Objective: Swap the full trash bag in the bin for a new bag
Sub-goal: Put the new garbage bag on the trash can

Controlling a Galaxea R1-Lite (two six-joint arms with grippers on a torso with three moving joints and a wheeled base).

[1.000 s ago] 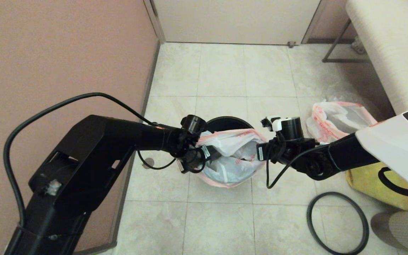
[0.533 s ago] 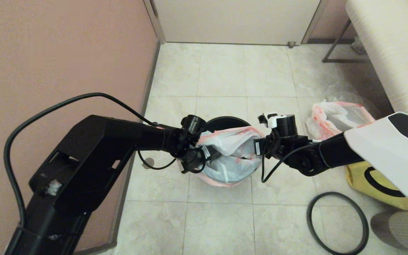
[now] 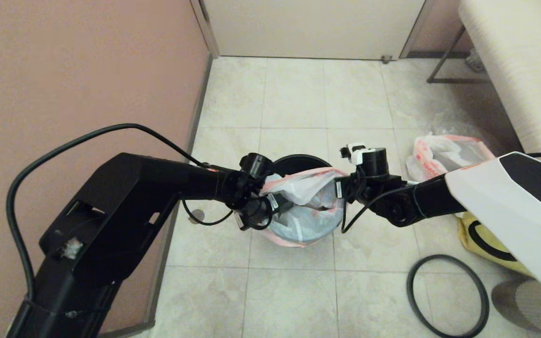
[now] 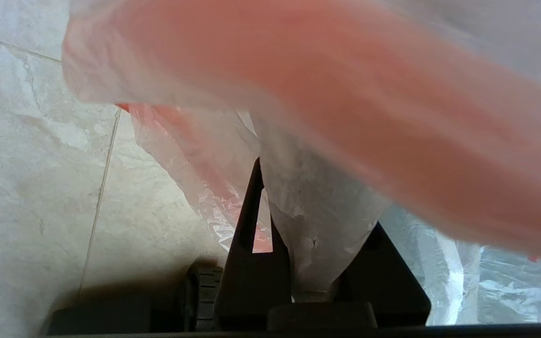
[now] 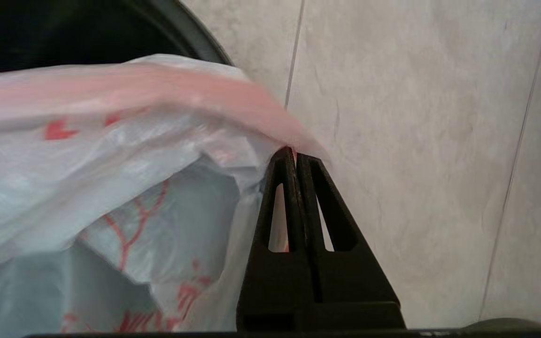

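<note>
Two end effectors on one bag mouth

The new bag (image 3: 304, 206) sits in the bin (image 3: 298, 163) — left end effector (image 4: 298, 263) clamped on a gathered fold, right end effector (image 5: 296, 157) pinched together on its pink rim.

Your left pincer (image 3: 276, 205) sits mid-frame, clamped on a fold of bag (image 3: 305, 190); your right pincer (image 3: 341, 188), just right of centre, pinches that bag's edge.
</note>
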